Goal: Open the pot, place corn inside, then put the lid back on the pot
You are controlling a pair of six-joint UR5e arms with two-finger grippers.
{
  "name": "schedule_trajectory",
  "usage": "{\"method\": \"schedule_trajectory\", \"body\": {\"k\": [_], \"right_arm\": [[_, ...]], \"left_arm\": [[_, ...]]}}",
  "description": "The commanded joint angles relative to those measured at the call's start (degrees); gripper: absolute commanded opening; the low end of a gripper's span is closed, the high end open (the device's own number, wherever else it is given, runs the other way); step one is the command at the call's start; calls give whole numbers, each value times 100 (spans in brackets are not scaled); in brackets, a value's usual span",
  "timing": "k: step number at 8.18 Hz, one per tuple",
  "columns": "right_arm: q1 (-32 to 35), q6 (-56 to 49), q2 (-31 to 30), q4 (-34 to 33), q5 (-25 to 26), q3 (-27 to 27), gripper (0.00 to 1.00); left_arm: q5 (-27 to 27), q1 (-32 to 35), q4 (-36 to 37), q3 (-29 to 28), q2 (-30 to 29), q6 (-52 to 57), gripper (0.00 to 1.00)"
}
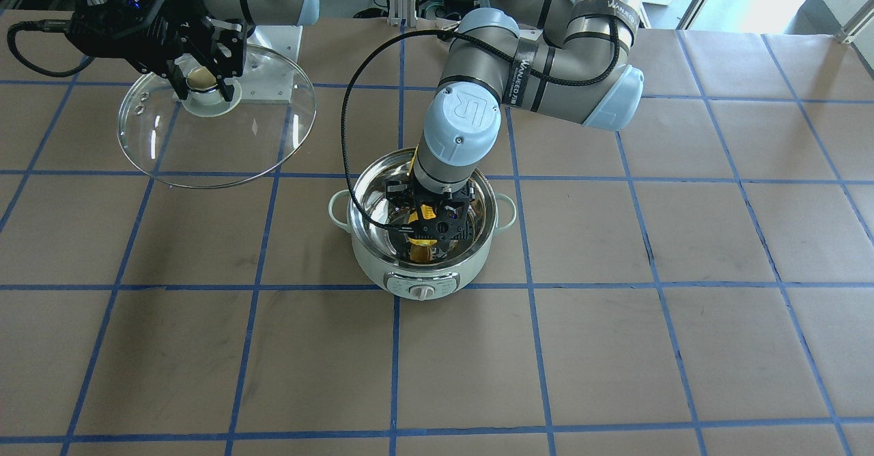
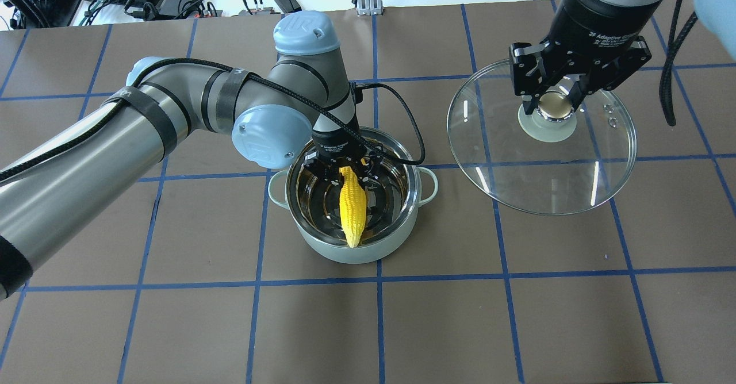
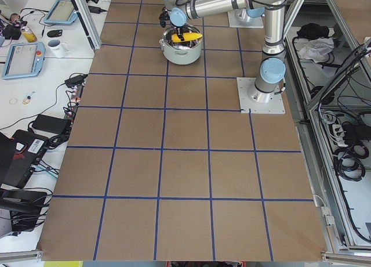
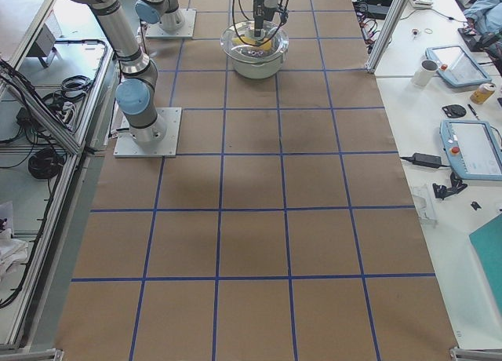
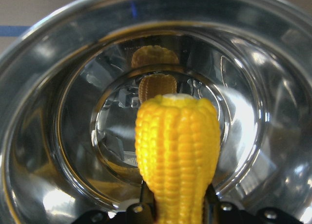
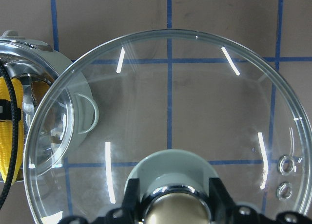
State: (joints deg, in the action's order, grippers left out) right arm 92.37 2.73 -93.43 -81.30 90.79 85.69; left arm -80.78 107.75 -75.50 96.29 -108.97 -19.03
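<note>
Overhead exterior shows the left gripper [image 2: 343,168] pinching the bright yellow corn cob [image 2: 351,208] over the round mint-green pot [image 2: 345,256], and I'd release it from right there, while the right gripper [image 2: 555,107] clamps the clear glass lid [image 2: 546,183].

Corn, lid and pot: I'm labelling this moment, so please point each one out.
corn [image 2: 352,208], overhead view, middle of the cob.
lid [image 2: 540,165], overhead view, on the clear glass.
pot [image 2: 322,249], overhead view, green outer wall.
</note>
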Motion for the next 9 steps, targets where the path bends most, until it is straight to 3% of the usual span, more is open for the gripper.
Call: {"method": "schedule_trajectory", "body": {"k": [1,2,3,6,8,9], "right_arm": [[0,0,0,0,0,0,38],[0,0,0,0,-9,0,38],[0,0,0,0,-9,0,38],[0,0,0,0,-9,0,38],[0,0,0,0,-18,0,38],[0,0,0,0,-18,0,38]], "left_arm": [[-43,0,27,13,-89,5,0],[-52,0,27,4,-54,22,85],[-61,0,18,-13,-28,14,100],[-52,-26,-157,-75,244,22,100],[-69,-114,-692,-206,612,101,100],[-374,-184,-981,-416,753,145,100]]}}
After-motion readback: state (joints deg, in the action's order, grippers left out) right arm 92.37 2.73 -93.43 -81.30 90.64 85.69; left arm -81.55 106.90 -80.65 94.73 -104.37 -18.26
